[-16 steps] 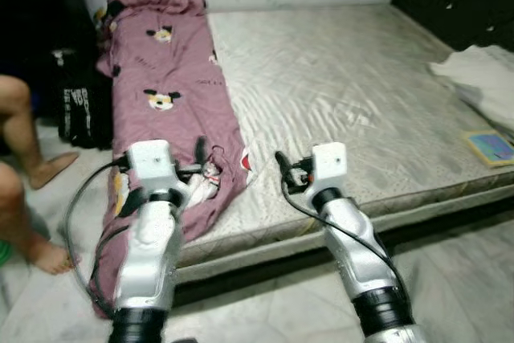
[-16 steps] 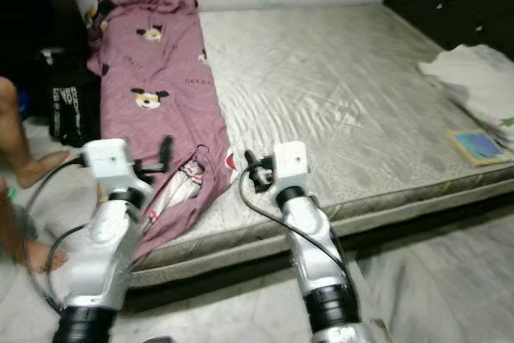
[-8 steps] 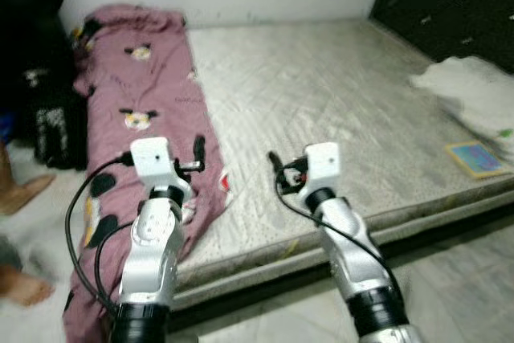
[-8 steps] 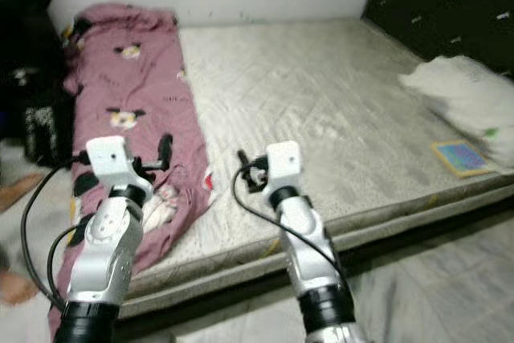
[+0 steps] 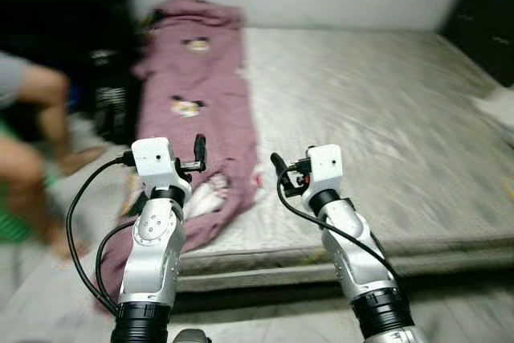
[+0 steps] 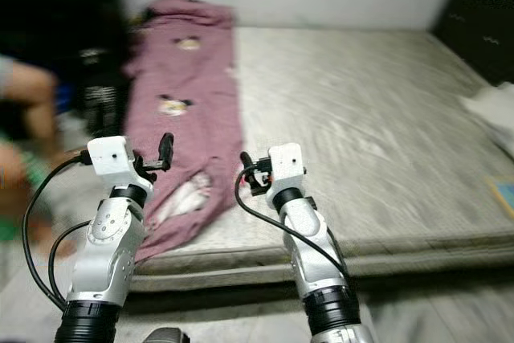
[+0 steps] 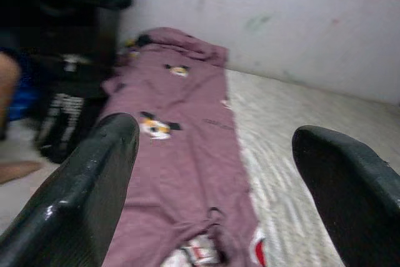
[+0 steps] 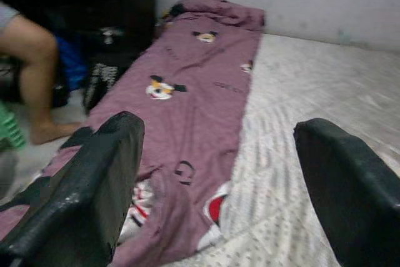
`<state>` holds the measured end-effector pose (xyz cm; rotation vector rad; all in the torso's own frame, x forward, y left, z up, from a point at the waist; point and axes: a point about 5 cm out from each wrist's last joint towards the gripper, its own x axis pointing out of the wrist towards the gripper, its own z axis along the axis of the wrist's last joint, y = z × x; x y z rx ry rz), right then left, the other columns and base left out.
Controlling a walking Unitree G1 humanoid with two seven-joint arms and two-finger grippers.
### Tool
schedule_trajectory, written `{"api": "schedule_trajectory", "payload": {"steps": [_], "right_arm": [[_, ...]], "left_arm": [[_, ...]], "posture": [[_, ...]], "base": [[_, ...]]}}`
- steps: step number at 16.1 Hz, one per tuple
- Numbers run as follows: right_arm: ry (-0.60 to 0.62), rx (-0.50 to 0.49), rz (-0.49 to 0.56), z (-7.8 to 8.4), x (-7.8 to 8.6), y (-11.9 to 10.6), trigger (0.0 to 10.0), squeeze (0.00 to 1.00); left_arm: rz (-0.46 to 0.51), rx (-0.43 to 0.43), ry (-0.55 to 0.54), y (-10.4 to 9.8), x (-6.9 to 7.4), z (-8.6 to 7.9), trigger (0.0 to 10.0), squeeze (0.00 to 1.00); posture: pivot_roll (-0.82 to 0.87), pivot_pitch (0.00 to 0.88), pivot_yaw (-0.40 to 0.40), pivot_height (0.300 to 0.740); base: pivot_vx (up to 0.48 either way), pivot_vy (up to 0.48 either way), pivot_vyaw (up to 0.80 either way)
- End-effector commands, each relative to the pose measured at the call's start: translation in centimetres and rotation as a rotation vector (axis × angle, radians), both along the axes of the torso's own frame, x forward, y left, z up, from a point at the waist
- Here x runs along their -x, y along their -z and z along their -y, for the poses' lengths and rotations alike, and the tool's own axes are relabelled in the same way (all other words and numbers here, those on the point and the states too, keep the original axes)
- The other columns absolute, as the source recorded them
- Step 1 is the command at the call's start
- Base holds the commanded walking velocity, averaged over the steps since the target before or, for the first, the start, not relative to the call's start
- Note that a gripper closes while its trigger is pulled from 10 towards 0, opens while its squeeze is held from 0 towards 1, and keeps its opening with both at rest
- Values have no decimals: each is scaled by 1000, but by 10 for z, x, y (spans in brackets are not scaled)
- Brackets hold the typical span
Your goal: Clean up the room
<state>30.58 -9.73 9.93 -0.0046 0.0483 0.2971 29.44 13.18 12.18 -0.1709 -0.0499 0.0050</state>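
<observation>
A mauve blanket (image 5: 201, 94) printed with cartoon mice lies along the left side of a bare grey mattress (image 5: 377, 118). Its near end hangs over the mattress edge toward the floor. My left gripper (image 5: 197, 154) is held up in front of the blanket's near end, open and holding nothing. In the left wrist view its fingers (image 7: 94, 179) stand wide apart over the blanket (image 7: 181, 154). My right gripper (image 5: 281, 173) hovers above the mattress's front edge, just right of the blanket. It is open too, and its fingers (image 8: 94, 186) frame the blanket (image 8: 194, 104).
A person's bare legs (image 5: 40, 102) are on the floor at the left, beside a black bag (image 5: 108, 110). A white cloth (image 6: 494, 106) and a small blue-and-yellow book (image 6: 504, 192) lie at the mattress's right edge. A dark headboard (image 5: 494, 14) stands at the far right.
The view has swung left, so bed and blanket sit further right and the person's legs fill more of the left. Both grippers stay raised and open.
</observation>
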Motion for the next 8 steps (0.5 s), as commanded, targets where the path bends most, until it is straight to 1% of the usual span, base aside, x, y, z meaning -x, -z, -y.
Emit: {"api": "schedule_trajectory", "payload": {"steps": [1, 3, 8], "right_arm": [[-6, 1, 12, 0, -2, -3, 10000, 0], [-7, 1, 7, 0, -1, -2, 10000, 0], [5, -8, -12, 0, -1, 1, 10000, 0]], "left_arm": [[-14, -8, 1, 2, 1, 2, 10000, 0], [-22, -11, -4, 4, 2, 1, 10000, 0], [-24, -4, -3, 4, 2, -1, 10000, 0]], "posture": [[77, 0, -58, 740], [80, 0, -58, 740], [82, 0, -59, 740]], "base": [[0, 0, 769], [0, 0, 566], [0, 0, 0]]}}
